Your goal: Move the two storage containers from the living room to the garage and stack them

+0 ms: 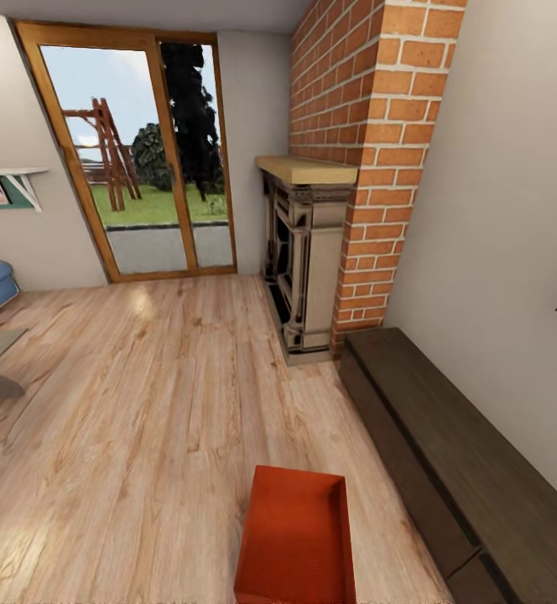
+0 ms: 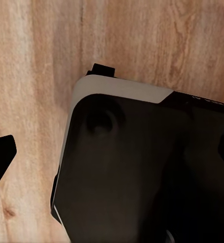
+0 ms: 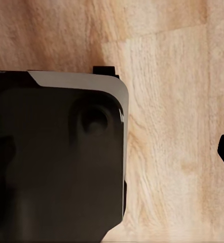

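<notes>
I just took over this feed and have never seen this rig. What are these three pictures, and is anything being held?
The large picture comes from the camera on the wheeled robot's head, looking down into a living room: light wood-plank floor, brick fireplace, long dark wooden bench along the wall, glass patio door. One orange-red open box-shaped storage container sits on the floor just ahead. The two smaller pictures come from cameras near each arm's pincer, aimed downward: each shows the robot's dark base over the planks. Nothing appears to be held, but whether the pincers are open cannot be told.
</notes>
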### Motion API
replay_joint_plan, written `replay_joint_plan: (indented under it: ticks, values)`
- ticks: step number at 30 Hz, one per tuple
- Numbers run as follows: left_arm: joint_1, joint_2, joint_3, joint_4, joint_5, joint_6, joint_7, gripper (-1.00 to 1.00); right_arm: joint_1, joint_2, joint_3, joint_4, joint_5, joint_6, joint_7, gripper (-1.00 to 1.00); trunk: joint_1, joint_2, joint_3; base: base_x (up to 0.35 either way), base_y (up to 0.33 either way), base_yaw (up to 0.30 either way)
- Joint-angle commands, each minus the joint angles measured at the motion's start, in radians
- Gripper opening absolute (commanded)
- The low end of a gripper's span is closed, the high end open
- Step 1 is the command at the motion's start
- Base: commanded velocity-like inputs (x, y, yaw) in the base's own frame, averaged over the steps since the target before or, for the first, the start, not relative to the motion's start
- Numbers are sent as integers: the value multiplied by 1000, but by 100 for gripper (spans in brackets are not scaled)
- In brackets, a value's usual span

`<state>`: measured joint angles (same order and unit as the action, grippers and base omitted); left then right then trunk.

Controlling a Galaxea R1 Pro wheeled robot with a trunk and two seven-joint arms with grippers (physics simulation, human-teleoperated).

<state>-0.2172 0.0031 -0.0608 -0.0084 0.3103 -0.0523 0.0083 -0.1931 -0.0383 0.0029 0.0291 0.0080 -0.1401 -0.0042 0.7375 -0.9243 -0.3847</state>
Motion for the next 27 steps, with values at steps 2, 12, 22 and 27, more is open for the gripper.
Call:
replay_joint_plan:
  ticks: [2, 12, 22, 27]
  values:
    - [-1, 0, -7, 1, 7, -3, 1, 100, -1, 0, 0, 3, 1, -6, 0, 100, 0, -1, -4, 0, 0, -70]
    - [-1, 0, -7, 1, 7, -3, 1, 100, -2, 1, 1, 3, 1, -6, 0, 100, 0, -1, -20, 0, 0, -150]
    - [-1, 0, -7, 1, 7, -3, 1, 100, -1, 1, 5, 3, 3, -4, 0, 100, 0, -1, -36, 0, 0, -79]
    - [-1, 0, -7, 1, 7, -3, 1, 100, -1, 1, 5, 3, 3, -3, 0, 100, 0, -1, -44, 0, 0, -2]
